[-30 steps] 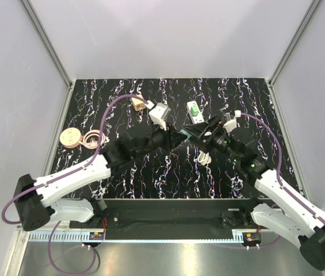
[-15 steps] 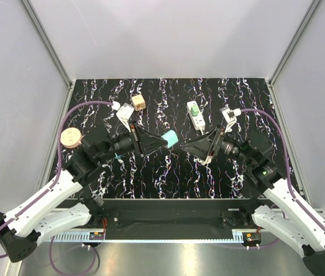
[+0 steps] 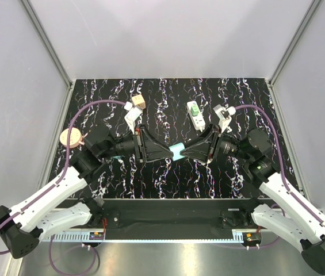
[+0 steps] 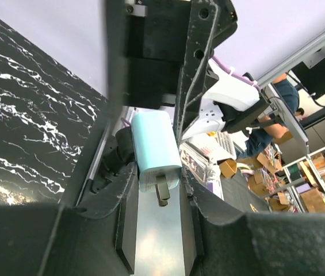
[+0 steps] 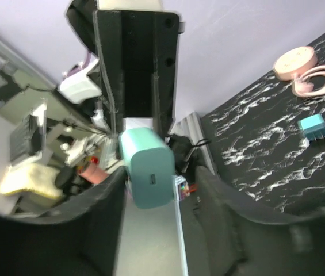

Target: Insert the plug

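The left tool is pressed together on a teal adapter block, held off the bench midway between the two arms. In its wrist view the block's metal prong points back toward that tool's palm. The right tool meets it head-on, jaws spread to either side of the same block. Its own wrist view shows a gap on one side, so it does not look clamped.

The left tool has the plug, the teal block. A small light-green body sits at the far end of the white power strip, out past the right tool on the side away from the arm bases and well apart from the left tool. Whether it is seated in the strip or only lying on it cannot be told. The strip's long axis runs away from the bases, a little slanted. The right arm is clearly nearer.
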Robot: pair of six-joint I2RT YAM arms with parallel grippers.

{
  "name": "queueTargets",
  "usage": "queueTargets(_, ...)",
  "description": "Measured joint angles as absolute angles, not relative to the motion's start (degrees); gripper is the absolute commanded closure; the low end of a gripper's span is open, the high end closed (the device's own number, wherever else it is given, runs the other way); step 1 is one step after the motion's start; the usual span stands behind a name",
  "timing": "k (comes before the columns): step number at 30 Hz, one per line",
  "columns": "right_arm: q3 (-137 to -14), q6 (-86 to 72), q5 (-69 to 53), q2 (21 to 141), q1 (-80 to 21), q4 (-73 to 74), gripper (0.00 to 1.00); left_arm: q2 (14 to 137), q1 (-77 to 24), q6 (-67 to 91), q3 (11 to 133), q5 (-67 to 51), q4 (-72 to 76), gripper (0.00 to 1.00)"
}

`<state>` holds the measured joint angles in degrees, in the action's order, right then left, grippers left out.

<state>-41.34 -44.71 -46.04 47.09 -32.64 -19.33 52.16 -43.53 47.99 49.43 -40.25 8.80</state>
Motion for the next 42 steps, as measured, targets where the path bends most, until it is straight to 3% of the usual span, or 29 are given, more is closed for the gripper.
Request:
queueTargets(2,-41.4,-45.6,-46.9,47.1,-32.7,-20.8,0.63,52.6,-43.4,48.2,49.4,-40.8,9.5,1.00)
queueTargets(5,-41.0,-47.7,-48.2,47.4,-32.6,-24.1,0.65,53.1,-43.2,49.0,49.4,-42.0,11.3,1.00)
queueTargets(8,-39.6,-51.7,-49.5,48.9,-32.4,-31.2,0.84,53.1,-43.0,49.2,49.4,-42.8,12.4,1.00)
queueTargets(9,-39.0,-52.9,-49.7,49.3,-32.4,-33.1,0.95,53.4,-42.8,49.1,49.4,-43.1,12.6,0.96)
queueTargets(10,-38.6,-53.9,-50.2,49.7,-32.2,-34.7,1.00,53.6,-42.8,49.2,49.5,-43.4,12.6,0.83)
queueTargets(11,-38.3,-54.6,-50.4,49.9,-32.1,-35.5,1.00,53.9,-42.7,49.2,49.5,-43.7,12.8,0.53)
queueTargets(14,-38.1,-56.4,-50.9,50.2,-32.4,-37.2,1.00,55.2,-42.8,48.2,50.2,-43.8,13.0,0.01)
queueTargets(18,-38.7,-55.0,-50.5,49.3,-32.7,-33.9,1.00,57.6,-42.6,45.1,51.8,-42.8,7.5,0.01)
queueTargets(24,-45.5,-42.9,-44.5,47.4,-32.7,-13.1,1.00,57.0,-41.9,36.7,54.7,-38.7,-3.5,0.01)
queueTargets(30,-57.5,-29.2,-29.6,49.6,-32.6,8.9,1.00,55.1,-40.5,28.9,55.2,-33.6,-14.4,0.01)
queueTargets(38,-73.8,-16.4,-0.1,65.0,-32.2,32.4,1.00,60.5,-39.4,17.5,69.1,-10.1,-27.1,0.01)
queueTargets(42,-78.6,-12.1,6.5,74.5,-30.9,38.7,1.00,61.2,-39.2,14.0,69.7,0.3,-27.1,0.01)
